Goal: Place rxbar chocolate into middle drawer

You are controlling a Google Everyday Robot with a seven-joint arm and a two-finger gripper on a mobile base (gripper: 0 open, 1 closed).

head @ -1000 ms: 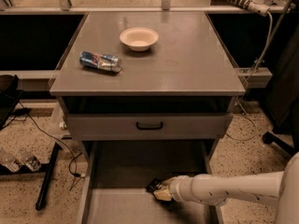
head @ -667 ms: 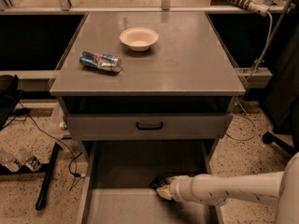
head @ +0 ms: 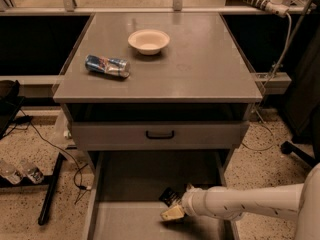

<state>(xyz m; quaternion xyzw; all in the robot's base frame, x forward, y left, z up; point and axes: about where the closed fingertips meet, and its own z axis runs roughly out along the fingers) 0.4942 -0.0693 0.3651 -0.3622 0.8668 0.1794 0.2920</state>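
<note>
The middle drawer [head: 125,181] stands pulled open below the cabinet, showing a plain grey floor and thin side walls. My gripper [head: 173,206] reaches in from the right on a white arm and sits low over the drawer floor, right of its middle. It is open at the rxbar chocolate [head: 168,195], a small dark bar that sticks out of the gripper toward the back left. One cream fingertip [head: 172,214] shows below the bar.
On the cabinet top [head: 200,69] lie a crushed blue-silver can [head: 107,65] and a pale bowl [head: 148,40]. A shut drawer front with a black handle [head: 160,134] is above the open drawer. Cables and bottles [head: 20,170] lie on the floor at left.
The gripper at the bar has barely shifted inside the drawer. Nothing else has moved.
</note>
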